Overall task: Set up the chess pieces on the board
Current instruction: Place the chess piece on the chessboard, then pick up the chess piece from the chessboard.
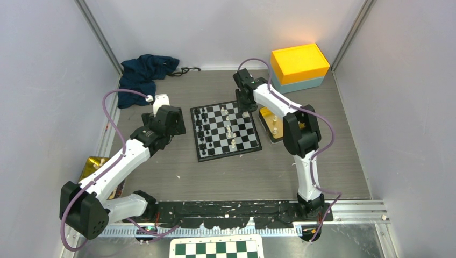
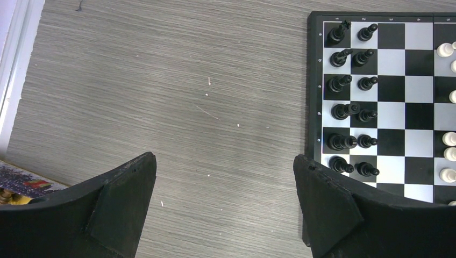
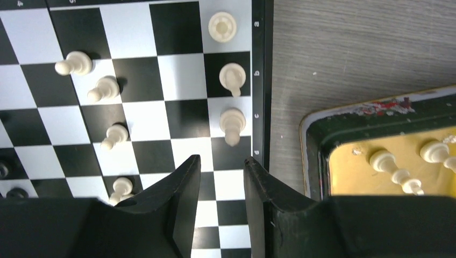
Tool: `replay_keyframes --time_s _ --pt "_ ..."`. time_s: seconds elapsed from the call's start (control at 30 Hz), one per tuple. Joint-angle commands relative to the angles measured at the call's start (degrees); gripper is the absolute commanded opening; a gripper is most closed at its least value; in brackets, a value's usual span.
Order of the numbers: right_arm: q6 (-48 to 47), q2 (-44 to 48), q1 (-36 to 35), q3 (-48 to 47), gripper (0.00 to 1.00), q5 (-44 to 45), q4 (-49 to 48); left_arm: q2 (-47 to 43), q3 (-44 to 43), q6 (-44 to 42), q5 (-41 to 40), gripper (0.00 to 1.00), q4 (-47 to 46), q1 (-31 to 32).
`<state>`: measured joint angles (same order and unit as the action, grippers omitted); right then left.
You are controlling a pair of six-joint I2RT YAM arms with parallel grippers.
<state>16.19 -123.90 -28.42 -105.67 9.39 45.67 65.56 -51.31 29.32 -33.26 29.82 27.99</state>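
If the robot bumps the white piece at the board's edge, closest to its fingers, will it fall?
Probably. The white piece stands tall on a small round foot, so a sideways bump would likely tip it. It's thinner than the robot's fingers, so probably light.

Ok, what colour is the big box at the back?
The box is yellow on top, pale blue below; clearest in the top view.

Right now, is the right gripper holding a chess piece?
No, the right gripper is empty: its jaws stand apart, with only bare squares of the board showing between them.
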Motion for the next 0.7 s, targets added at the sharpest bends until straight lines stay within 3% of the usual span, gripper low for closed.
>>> replay_keyframes --time_s 0.0,0.67 --pt "-0.21 7.59 -1.36 2.54 0.41 1.86 -0.61 -1.18 -1.44 -0.31 0.03 0.98 -2.08 -0.41" --pt "4.13 17.75 -12.3 16.76 0.41 1.55 -1.03 -2.09 -0.33 0.12 1.42 1.0 -2.37 -0.43"
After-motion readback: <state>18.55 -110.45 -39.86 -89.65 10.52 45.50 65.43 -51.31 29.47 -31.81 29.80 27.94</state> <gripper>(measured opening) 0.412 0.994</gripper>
